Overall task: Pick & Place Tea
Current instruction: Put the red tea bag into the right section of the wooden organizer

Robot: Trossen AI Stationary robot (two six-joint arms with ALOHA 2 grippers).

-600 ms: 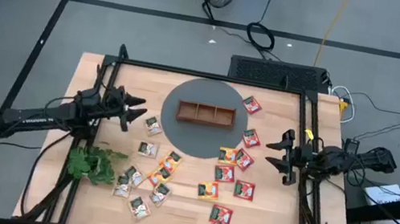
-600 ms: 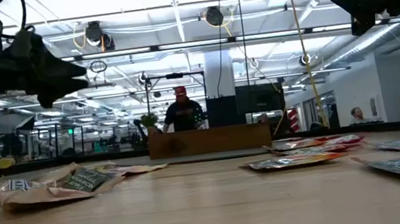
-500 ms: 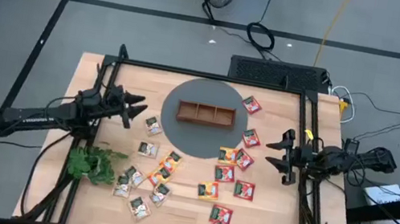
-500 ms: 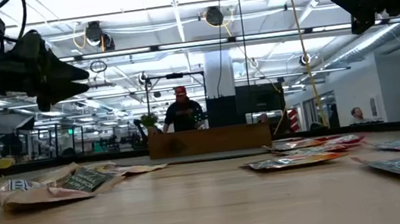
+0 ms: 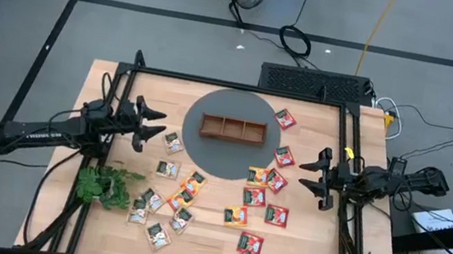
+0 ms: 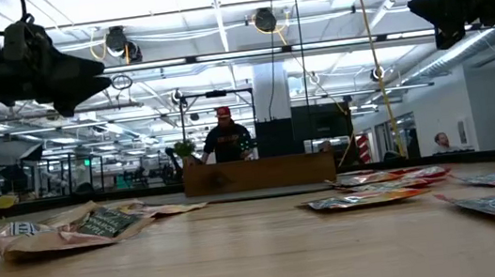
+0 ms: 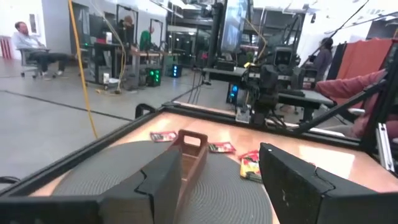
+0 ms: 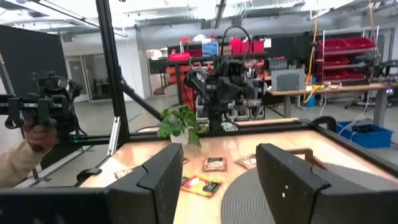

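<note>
Several small square tea sachets lie flat on the wooden table: red ones [image 5: 284, 158], orange ones [image 5: 193, 181] and pale ones [image 5: 167, 169]. The brown three-compartment tray [image 5: 233, 129] stands on a round grey mat [image 5: 205, 146] at the far middle. My left gripper [image 5: 155, 127] hovers open above the table, left of the tray and pointing at it; the tray [image 7: 189, 155] shows between its fingers, farther off. My right gripper [image 5: 315, 170] hovers open at the right side, beside the red sachets. Neither has anything between its fingers.
A green leafy plant stands in a white pot near the left front. A black frame [image 5: 242, 88] runs round the table's edges. Beyond the far edge sits a dark box [image 5: 317, 84] with cables. A person [image 6: 227, 139] stands in the room behind.
My left gripper has risen a little above the table, still open and still pointing toward the tray. The sachets and the tray lie as before.
</note>
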